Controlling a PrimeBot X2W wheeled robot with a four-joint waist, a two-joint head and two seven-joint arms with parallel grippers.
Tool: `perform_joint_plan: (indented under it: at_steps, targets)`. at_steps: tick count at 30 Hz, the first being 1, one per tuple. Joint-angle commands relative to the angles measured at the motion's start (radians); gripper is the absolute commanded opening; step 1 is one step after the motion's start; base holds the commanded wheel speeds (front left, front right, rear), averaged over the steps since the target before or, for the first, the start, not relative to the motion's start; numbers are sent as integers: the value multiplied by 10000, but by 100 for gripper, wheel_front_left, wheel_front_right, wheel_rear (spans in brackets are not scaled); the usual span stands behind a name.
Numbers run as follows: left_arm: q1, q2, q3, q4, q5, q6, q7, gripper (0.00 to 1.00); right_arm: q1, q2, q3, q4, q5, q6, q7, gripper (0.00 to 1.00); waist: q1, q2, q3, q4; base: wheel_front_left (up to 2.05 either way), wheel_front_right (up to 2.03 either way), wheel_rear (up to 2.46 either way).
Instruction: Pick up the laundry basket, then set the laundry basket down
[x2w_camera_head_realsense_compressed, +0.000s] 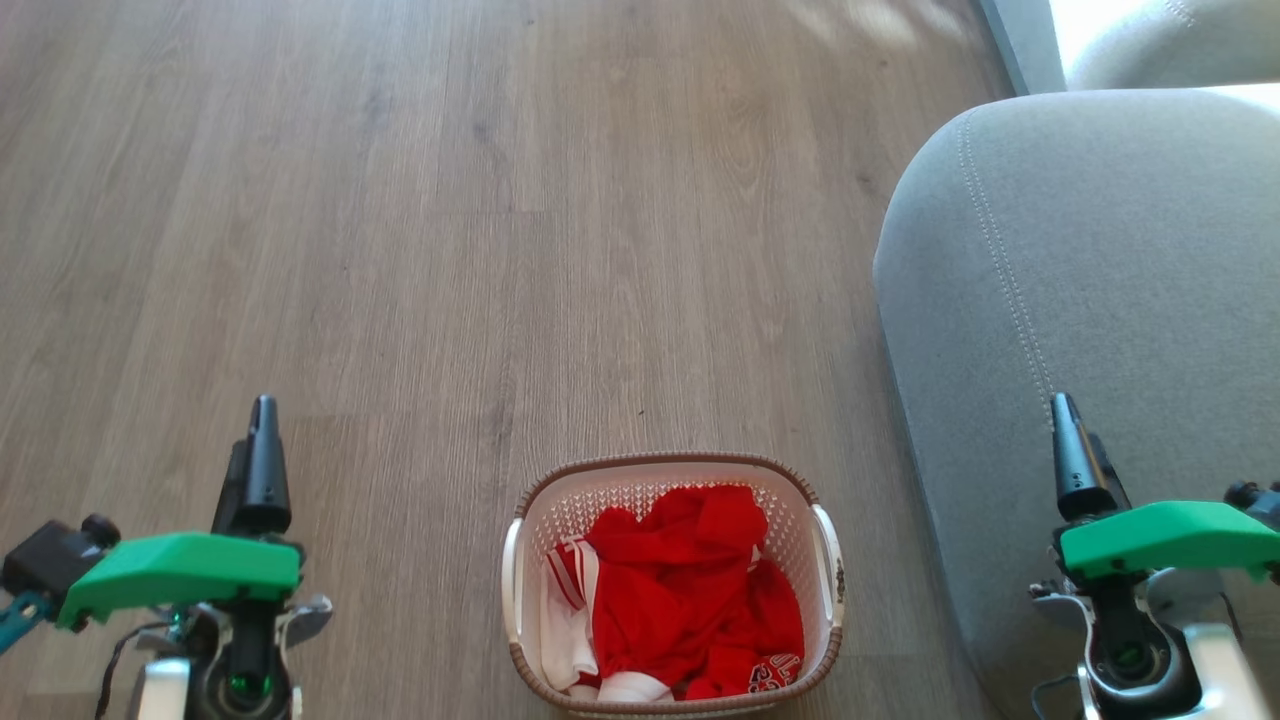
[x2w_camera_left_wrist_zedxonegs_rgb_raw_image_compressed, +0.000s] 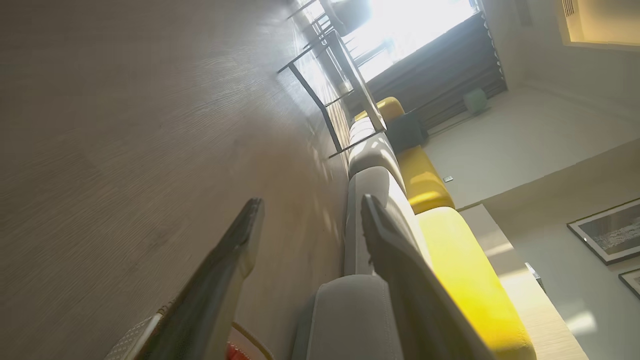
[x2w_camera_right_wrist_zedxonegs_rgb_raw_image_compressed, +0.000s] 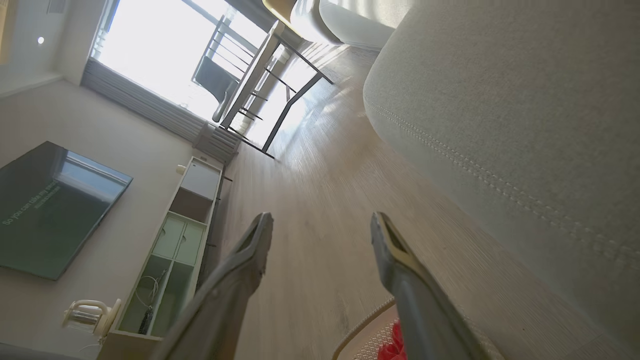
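The laundry basket (x2w_camera_head_realsense_compressed: 655, 461) stands on the wood floor at the bottom middle of the head view, cream-white with perforated walls, a brown woven-look rim and a white handle on each side. Red and white clothes (x2w_camera_head_realsense_compressed: 690, 590) fill it. My left gripper (x2w_camera_head_realsense_compressed: 262, 440) hovers left of the basket and well apart from it, open and empty in the left wrist view (x2w_camera_left_wrist_zedxonegs_rgb_raw_image_compressed: 310, 215). My right gripper (x2w_camera_head_realsense_compressed: 1068, 440) hovers to the basket's right, over the sofa's edge, open and empty too (x2w_camera_right_wrist_zedxonegs_rgb_raw_image_compressed: 321, 220). A corner of the basket (x2w_camera_right_wrist_zedxonegs_rgb_raw_image_compressed: 365, 320) shows low in the right wrist view.
A grey sofa (x2w_camera_head_realsense_compressed: 1080, 280) runs along the right side, close to the basket and under my right arm. Bare wood floor (x2w_camera_head_realsense_compressed: 450, 250) stretches ahead and to the left. Farther off stand a metal-legged table (x2w_camera_right_wrist_zedxonegs_rgb_raw_image_compressed: 280, 100), a low cabinet (x2w_camera_right_wrist_zedxonegs_rgb_raw_image_compressed: 175, 240) and a wall screen (x2w_camera_right_wrist_zedxonegs_rgb_raw_image_compressed: 50, 205).
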Motion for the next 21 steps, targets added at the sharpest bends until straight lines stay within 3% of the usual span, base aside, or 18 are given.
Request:
perform_joint_plan:
  at_steps: [1,17,21]
  targets:
    - [-545,101,-15,-554,511,135,-140,100,-626,-93,169,-504,-428,32,-149,100,0,0,3,7,0,0,0]
    - [-701,150,-1462,-911,3785,1064,-580,100,-816,-111,894,-853,-3254,40,-588,100,0,0,38,27,0,0,0]
    - [-745,303,-1867,-755,4438,1490,-697,100,-855,-115,1130,-779,-3884,43,-705,100,0,0,34,22,0,0,0]
